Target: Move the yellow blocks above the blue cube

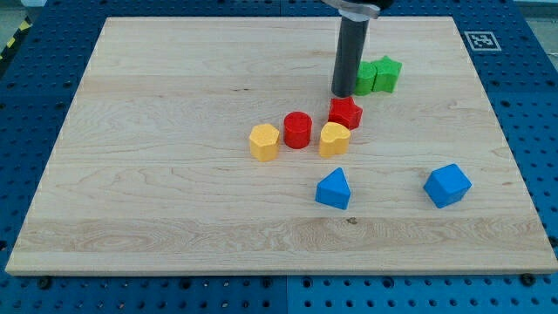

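Two yellow blocks lie near the board's middle: a yellow hexagon-like block (264,141) to the left and a yellow heart-like block (334,139) to the right, with a red cylinder (297,130) between them. The blue cube (447,185) sits at the lower right. A blue wedge-like block (334,189) lies below the right yellow block. My tip (343,93) stands just behind the red star (345,112), up and to the right of the right yellow block, touching neither yellow block.
Two green blocks, a cylinder (365,77) and a star-like one (387,74), sit close to the right of my rod. The wooden board (157,201) lies on a blue perforated table, with a marker tag (480,40) at its upper right corner.
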`<state>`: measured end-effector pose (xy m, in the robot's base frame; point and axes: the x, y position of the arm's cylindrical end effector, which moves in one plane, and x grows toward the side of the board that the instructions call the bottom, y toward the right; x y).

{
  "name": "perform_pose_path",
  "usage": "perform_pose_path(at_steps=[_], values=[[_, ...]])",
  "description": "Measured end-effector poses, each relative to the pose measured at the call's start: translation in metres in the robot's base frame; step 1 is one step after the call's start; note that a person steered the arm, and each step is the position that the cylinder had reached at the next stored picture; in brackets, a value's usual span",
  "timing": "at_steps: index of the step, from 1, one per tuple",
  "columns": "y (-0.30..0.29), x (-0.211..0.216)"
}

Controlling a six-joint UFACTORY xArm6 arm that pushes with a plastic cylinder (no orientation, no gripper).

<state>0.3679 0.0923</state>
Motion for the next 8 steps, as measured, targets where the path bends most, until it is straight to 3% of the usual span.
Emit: perform_pose_path(at_steps=[2,4,5,6,7,8], values=[[0.062,0.028],[-0.05,0.065],[-0.023,0.064],[0.002,0.107],[-0.014,0.144],[-0.031,0.145]])
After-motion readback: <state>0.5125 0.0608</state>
